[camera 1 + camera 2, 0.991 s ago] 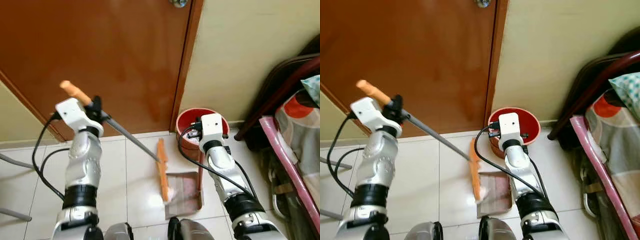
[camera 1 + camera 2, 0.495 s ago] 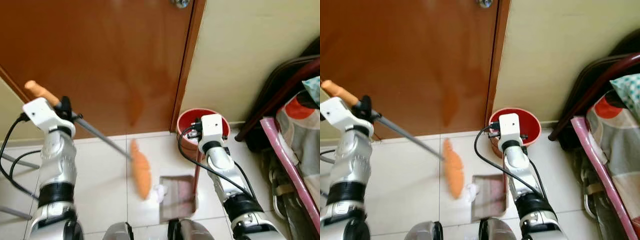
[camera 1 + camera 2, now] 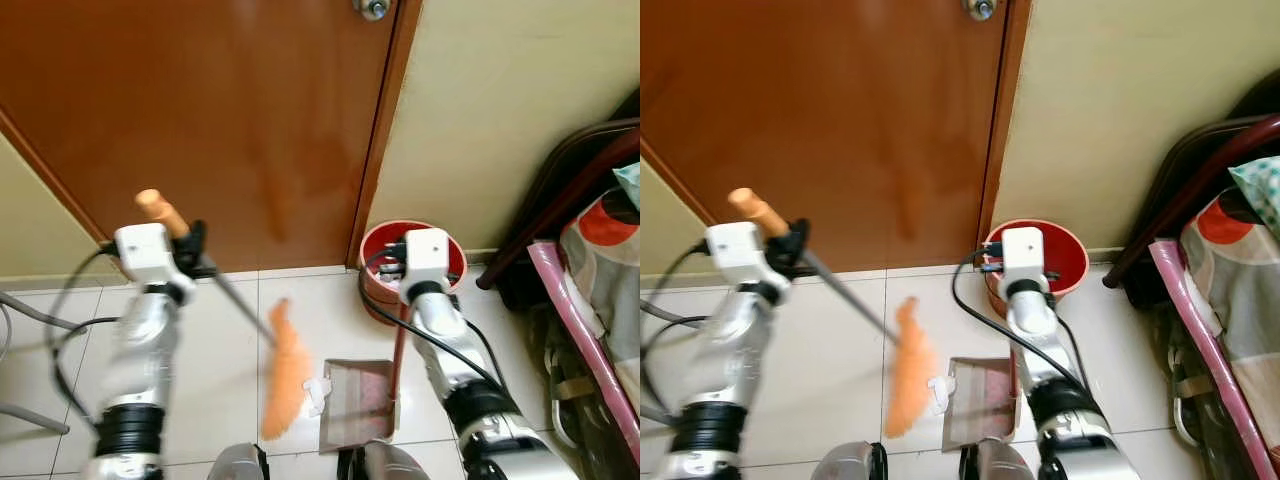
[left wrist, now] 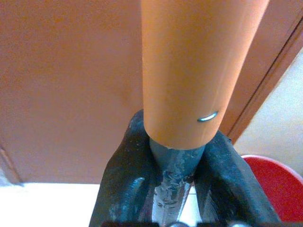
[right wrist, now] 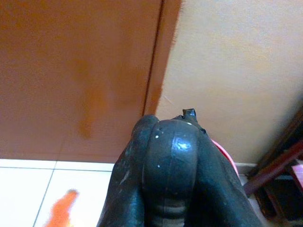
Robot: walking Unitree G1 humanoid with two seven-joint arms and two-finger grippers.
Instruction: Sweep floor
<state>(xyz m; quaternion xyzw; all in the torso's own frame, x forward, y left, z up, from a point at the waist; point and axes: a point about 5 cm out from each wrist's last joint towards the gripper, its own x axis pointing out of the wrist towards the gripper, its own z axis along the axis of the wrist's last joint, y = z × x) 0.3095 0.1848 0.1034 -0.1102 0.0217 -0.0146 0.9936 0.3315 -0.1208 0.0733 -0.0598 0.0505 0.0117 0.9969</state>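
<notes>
Brown door point(image 3: 200, 120) and cream wall point(image 3: 520, 110) close the far side of a white tiled floor point(image 3: 60, 330); a red bucket point(image 3: 385, 245) stands at the door frame's foot. A broom point(image 3: 245, 320) runs on a slant from the left gripper point(image 3: 190, 255), down and toward the robot's right, to its blurred orange head point(image 3: 285, 375) on the tiles. The left fingers point(image 4: 120, 184) are clamped round the grey shaft just below the orange grip point(image 4: 199, 71). The head's long axis lies roughly fore-and-aft, just left of the dustpan point(image 3: 355, 405). A small white scrap point(image 3: 318, 390) sits between head and pan mouth, touching or nearly touching the pan's lip. The right gripper point(image 5: 170, 161) appears closed on the dustpan's upright red handle point(image 3: 398, 350), though what it grips is hidden. Judged next stroke: rightward, carrying the scrap into the pan.
</notes>
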